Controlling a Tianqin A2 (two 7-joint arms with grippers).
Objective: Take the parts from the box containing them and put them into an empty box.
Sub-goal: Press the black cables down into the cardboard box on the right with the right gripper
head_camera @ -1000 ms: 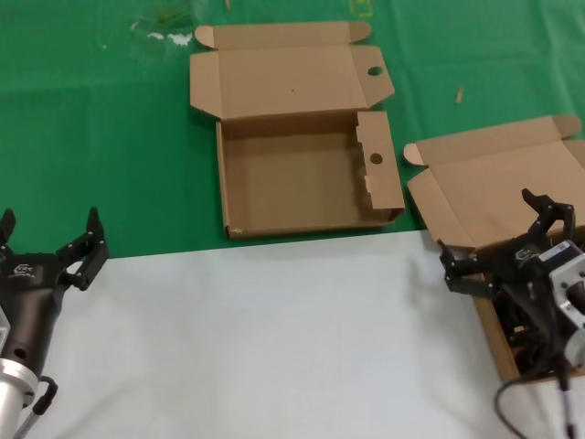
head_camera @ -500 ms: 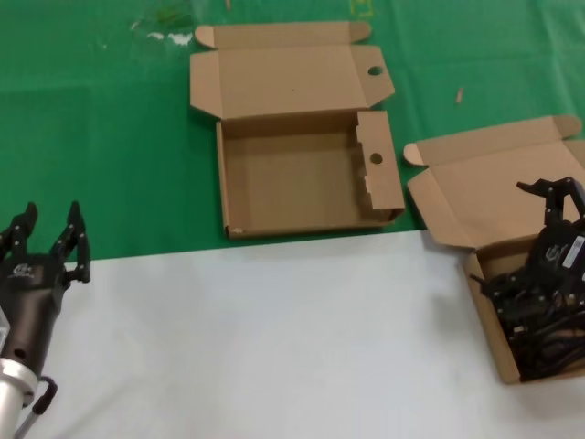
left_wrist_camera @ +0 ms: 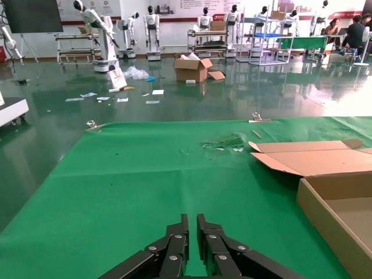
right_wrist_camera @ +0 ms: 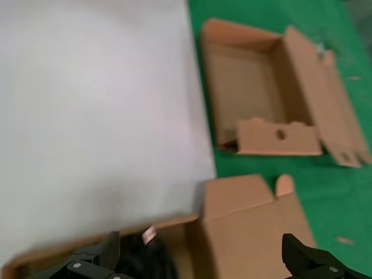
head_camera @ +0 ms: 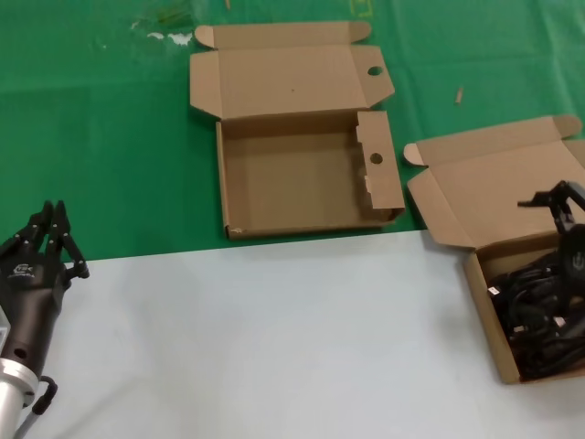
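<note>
The empty box lies open at the middle back, with a holed partition on its right side; the right wrist view shows the empty box too. The box containing them sits at the right, its plain lid folded back. Black bundled cables, the parts, fill it, and the parts show in the right wrist view. My right gripper hangs open over that box's far end, jaws wide in the wrist view, holding nothing. My left gripper is shut and empty at the near left.
Green cloth covers the far half of the table and a white sheet the near half. Small scraps lie at the far edge. The empty box's wall shows in the left wrist view.
My left gripper's fingers have closed from spread to together. My right gripper has moved right and away over the cable box, uncovering the cables.
</note>
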